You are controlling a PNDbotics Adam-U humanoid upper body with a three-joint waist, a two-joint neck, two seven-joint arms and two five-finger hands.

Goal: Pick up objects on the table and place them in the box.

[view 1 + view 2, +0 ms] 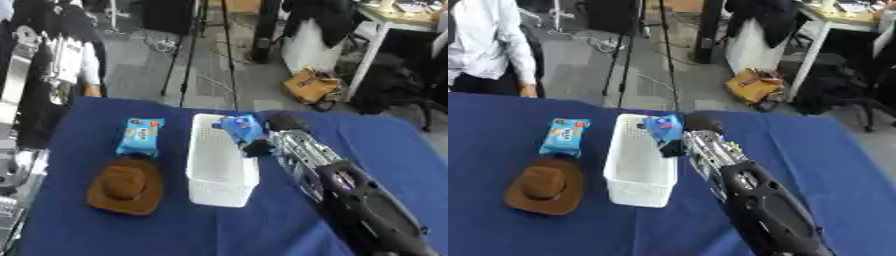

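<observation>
Left eye view. Right hand [262, 145] in from the near right, held over the far right rim of the white box [210, 187], fingers curled round a blue packet [242, 127]. Packet sits above the box's far end, half over the rim, not yet inside. Risk, as a judgement: let go from here and packet could catch the right wall, tip outward and land on the blue table [385, 145]; cause is the hold sitting on the rim line instead of over the middle. Also possible: forearm nudges the light box sideways. Packet's long axis runs roughly far to near, tilted a bit to the left; which end leads, cannot tell. Box long axis also far to near, so packet lines up fairly well with it. Left of box: second blue packet [140, 136], lying flat, long axis far to near. Nearer: brown hat [127, 187], crown up, just beside the box, apart from it. Left hand showing at the top left, held high.

Right eye view. Same layout. Right hand [674, 146] grasping blue packet [663, 127] at the far right corner of white box [636, 172]. Packet overlaps the rim, lower edge hidden by fingers. Second blue packet [564, 136] and brown hat [544, 186] untouched on the left, well clear of the arm. Both still to be boxed, judging by position.
</observation>
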